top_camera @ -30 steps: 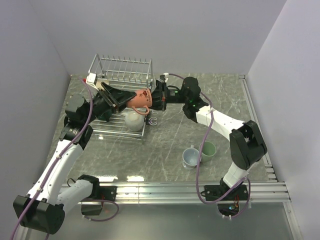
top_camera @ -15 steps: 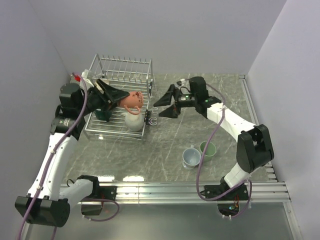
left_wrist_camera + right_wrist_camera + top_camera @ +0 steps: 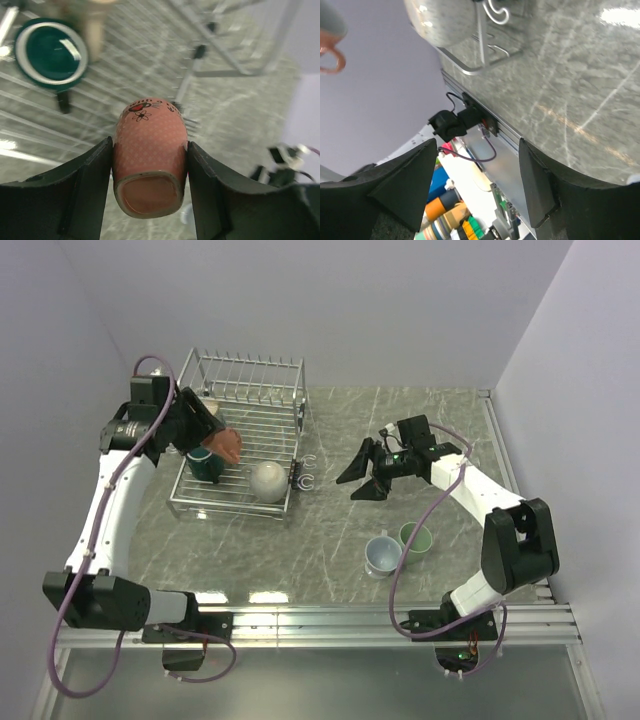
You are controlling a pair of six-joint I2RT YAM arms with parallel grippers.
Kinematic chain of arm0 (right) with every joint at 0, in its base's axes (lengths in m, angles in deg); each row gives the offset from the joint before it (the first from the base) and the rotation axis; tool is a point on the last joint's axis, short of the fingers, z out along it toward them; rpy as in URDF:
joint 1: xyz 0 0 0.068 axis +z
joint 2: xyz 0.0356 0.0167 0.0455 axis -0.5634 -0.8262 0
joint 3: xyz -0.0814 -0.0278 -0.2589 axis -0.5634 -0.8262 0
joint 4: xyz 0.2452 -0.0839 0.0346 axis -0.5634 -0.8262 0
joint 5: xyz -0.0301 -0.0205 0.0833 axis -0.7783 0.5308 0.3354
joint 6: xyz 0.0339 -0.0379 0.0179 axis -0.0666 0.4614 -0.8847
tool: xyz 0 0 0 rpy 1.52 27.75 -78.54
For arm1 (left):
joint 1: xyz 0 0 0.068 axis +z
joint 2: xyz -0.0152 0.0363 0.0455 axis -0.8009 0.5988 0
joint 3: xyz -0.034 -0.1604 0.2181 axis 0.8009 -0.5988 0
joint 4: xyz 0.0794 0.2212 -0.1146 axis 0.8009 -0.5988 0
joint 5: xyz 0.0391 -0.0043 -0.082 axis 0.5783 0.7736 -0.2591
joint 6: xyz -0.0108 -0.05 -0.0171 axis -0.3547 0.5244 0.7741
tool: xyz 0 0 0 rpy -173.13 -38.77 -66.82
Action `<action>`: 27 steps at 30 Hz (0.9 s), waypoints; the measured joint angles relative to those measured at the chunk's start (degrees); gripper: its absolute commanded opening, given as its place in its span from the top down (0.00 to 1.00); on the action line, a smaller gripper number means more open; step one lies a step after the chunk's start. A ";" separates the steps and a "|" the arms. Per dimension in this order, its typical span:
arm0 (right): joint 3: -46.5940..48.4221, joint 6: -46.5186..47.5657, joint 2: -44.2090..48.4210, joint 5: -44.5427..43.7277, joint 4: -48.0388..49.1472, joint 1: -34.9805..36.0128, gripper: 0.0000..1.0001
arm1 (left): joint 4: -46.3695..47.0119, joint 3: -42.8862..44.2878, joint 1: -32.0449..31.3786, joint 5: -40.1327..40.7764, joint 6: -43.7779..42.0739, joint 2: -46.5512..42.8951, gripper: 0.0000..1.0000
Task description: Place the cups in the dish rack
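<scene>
Red-brown mug point(image 3: 226, 447): held on its side in the air over the left part of the dish rack point(image 3: 225, 506), not yet set down.
Left claw point(image 3: 149, 165): clamped across the mug's body, one finger on each flank; it alone carries the mug now.
Change: a second ago both claws met at this mug over the rack's right end; since then the right one has let go and the left has swung the mug leftward.
Right claw point(image 3: 348, 489): jaws spread wide, empty, pulled back over the desk point(image 3: 450, 420) well right of the rack.
Already racked: dark green mug point(image 3: 205, 462) mouth down just beside the carried one, and a pale mug point(image 3: 267, 480) upside down near the front right.
Waiting: blue-grey mug point(image 3: 381, 554) and pale green mug point(image 3: 416, 537), touching or nearly so on the desk.
Meaning: the handover looks complete, so placing is likely next, and the right claw is free for the desk pair.
</scene>
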 measured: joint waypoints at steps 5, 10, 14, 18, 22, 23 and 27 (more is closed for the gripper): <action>-0.63 1.86 0.02 -0.04 -1.22 0.00 0.27 | -2.64 -1.29 -1.46 7.45 -1.88 2.14 1.00; -0.63 3.54 0.02 -0.22 -2.54 0.00 0.28 | -2.99 -3.06 -5.73 14.45 -1.88 4.28 1.00; -0.61 5.16 0.02 -0.66 -4.28 -0.02 0.28 | -2.19 -4.79 -8.09 18.82 -1.90 6.95 1.00; -0.61 7.32 0.02 -1.18 -6.58 -0.35 0.28 | -1.62 -7.30 -9.07 22.05 -1.81 9.44 1.00; -0.63 9.01 0.02 -1.40 -8.61 -1.20 0.28 | -1.07 -8.15 -9.88 24.76 -1.33 11.54 1.00; -0.63 9.31 0.04 -1.53 -8.96 -1.42 0.28 | -0.83 -8.26 -10.08 25.33 -1.29 11.93 1.00; -0.63 10.45 0.04 -1.95 -10.32 -2.03 0.28 | 0.37 -8.39 -10.91 26.69 -0.81 13.40 1.00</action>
